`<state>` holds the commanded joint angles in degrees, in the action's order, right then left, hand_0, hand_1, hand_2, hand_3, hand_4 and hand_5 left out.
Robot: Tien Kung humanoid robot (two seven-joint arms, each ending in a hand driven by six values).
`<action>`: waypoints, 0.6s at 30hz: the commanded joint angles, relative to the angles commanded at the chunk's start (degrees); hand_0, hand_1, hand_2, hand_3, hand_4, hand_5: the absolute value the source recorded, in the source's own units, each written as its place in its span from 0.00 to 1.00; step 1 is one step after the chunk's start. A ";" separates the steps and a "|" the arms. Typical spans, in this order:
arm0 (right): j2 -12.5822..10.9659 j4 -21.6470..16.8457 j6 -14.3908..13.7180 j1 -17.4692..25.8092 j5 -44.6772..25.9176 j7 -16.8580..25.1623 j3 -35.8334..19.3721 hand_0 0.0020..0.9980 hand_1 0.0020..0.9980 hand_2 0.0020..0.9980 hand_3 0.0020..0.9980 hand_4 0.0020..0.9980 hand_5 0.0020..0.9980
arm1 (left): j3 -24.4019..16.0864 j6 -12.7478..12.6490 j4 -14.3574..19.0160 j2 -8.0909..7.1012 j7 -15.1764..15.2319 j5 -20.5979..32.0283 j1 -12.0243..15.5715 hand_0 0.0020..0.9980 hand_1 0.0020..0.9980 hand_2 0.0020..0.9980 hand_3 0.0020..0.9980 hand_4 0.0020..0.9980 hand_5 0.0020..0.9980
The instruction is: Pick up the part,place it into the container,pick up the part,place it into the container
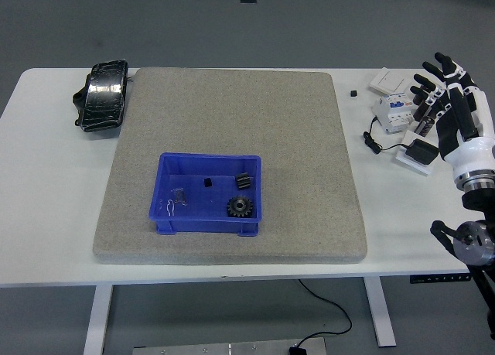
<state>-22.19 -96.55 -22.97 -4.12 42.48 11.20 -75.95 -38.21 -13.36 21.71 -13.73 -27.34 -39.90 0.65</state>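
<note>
A blue container [206, 195] sits on a grey felt mat [232, 115] a little left of the frame's centre, its long axis running left to right, parallel to the table's near edge. Inside it, at lower right, a dark toothed gear [240, 208] lies flat with its bore facing up; just above it, close to the right wall, rests a smaller dark gear [244, 180], tilted, which way it points being too small to tell. A tiny black block [207, 182] lies near the container's middle, and a pale wire clip [177, 199] at its left. The robot's right hand [451, 100] is raised at the frame's right edge, fingers [430, 84] extended and slightly spread, pointing to the upper left and holding nothing; the parts in the container lie well apart from it, far to its lower left. Beside the hand on the white table [46, 185] are a white breaker module [391, 111], a switch plate [384, 80] and a thin black cable [373, 139]. A black pouch [102, 95] lies in the upper left of the frame.
</note>
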 joint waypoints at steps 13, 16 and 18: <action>0.08 -0.44 0.05 0.46 -0.09 0.06 -1.45 0.71 0.70 0.74 0.77 0.87 0.60 | 0.38 -0.09 0.12 0.22 -0.06 0.26 0.24 0.68 0.67 0.60 0.55 0.59 0.41; 0.14 -0.44 0.03 0.51 -0.07 0.08 -1.77 0.71 0.70 0.74 0.77 0.87 0.60 | 0.38 -0.10 0.16 0.27 -0.12 0.23 0.26 0.68 0.67 0.60 0.55 0.59 0.41; 0.17 -0.44 0.03 0.52 -0.05 0.09 -1.94 0.71 0.70 0.74 0.76 0.87 0.60 | 0.36 -0.11 0.20 0.29 -0.17 0.19 0.30 0.68 0.67 0.60 0.55 0.59 0.41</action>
<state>-22.02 -96.99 -22.94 -3.60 42.42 11.29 -77.89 -37.85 -13.46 21.90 -13.44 -27.52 -39.71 0.95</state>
